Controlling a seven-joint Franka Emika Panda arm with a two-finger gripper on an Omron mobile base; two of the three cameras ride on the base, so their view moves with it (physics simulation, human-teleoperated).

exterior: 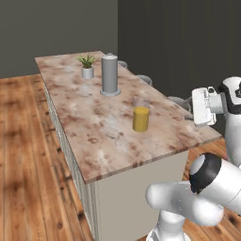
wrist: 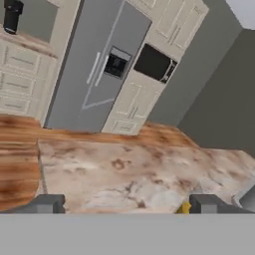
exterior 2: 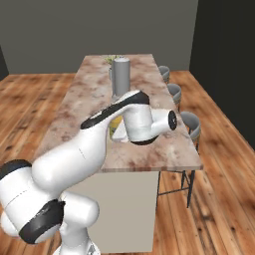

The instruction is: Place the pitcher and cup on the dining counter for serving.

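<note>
One clear pitcher half filled with amber liquid, stood upright mid dining counter, grey metal cylinder behind it, brown-beige marbled top, wood floor, gripper spread wide, nothing held.

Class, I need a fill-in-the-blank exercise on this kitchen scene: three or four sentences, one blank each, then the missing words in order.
1. The pitcher stands upright on the dining counter and holds a liquid coloured ____.
2. Behind the pitcher stands a tall grey metal ____.
3. At the counter's far end sits a small potted ____.
4. The gripper hovers over the stone top with its jaws ____.

Missing words: amber-yellow; cylinder; plant; open
</note>
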